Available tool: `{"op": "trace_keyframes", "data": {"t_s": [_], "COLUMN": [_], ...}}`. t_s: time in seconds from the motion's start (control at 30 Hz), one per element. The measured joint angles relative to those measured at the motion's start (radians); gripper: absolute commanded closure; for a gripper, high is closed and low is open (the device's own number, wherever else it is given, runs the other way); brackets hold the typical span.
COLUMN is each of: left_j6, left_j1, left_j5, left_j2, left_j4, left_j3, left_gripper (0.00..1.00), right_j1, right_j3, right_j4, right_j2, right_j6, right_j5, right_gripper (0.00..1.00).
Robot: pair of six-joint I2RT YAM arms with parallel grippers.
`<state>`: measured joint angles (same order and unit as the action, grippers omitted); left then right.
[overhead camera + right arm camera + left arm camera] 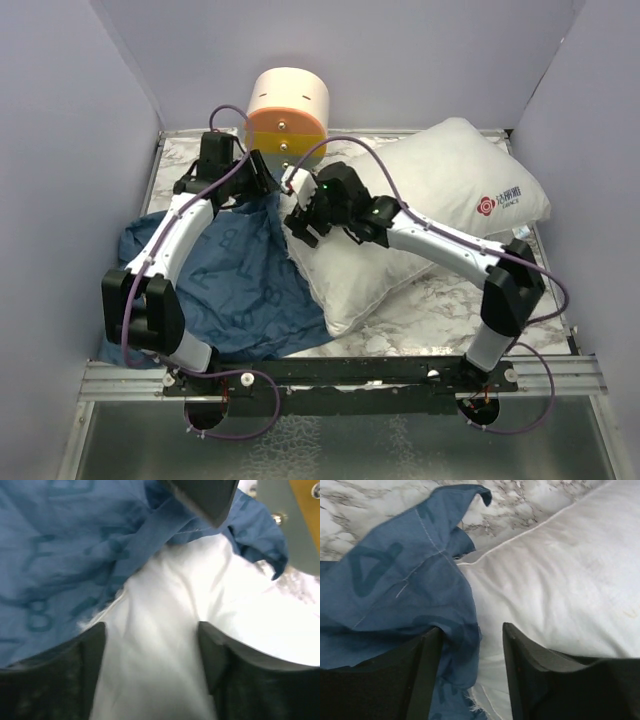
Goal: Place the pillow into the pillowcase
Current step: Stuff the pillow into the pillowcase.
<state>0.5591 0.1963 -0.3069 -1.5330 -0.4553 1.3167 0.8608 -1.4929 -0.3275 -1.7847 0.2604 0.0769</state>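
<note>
The white pillow (440, 190) lies across the right of the table, its red label at the far right end. The blue pillowcase (235, 280) is spread on the left, with its edge raised at the pillow's left corner. My left gripper (265, 180) is open; the pillowcase hem (395, 580) drapes against its left finger, and the pillow (560, 590) lies under the right one. My right gripper (303, 225) is open over the pillow (165, 630) at that corner, the jaws wide around the thick fabric. The pillowcase (65, 555) lies just ahead of it.
A cream-and-orange cylinder (288, 110) stands at the back, right behind both grippers. Purple walls close in the marble table (440, 300) on three sides. A metal rail (340, 372) runs along the near edge.
</note>
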Motion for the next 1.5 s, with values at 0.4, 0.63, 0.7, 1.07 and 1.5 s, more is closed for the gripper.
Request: {"op": "trace_keyframes", "data": {"t_s": [0.4,0.63,0.7,1.07,1.5], "left_j6": [0.044,0.231,0.324,0.499,0.592], "left_j1": [-0.06,-0.066,-0.066,0.109,0.299], "left_j5": [0.058,-0.016,-0.048,-0.039,0.207], "left_j2": [0.476,0.623,0.677,0.702,0.505], "left_j4": [0.134,0.224,0.269,0.304,0.416], "left_j3": [-0.374,-0.573,-0.678,-0.885,-0.944], "left_gripper": [0.19,0.55,0.61,0.57,0.75], "right_j1": [-0.007,-0.008,-0.008,-0.004,0.01], "right_j3": [0.254,0.51,0.547,0.472,0.486], "right_j4": [0.142,0.165,0.141,-0.137,-0.174], "right_j2": [0.54,0.756,0.792,0.726,0.768], "right_j6": [-0.214,-0.271,-0.296,-0.39,-0.484], "right_j5": [0.432,0.517,0.527,0.484,0.411], "right_gripper": [0.09,0.0,0.0,0.04,0.16]}}
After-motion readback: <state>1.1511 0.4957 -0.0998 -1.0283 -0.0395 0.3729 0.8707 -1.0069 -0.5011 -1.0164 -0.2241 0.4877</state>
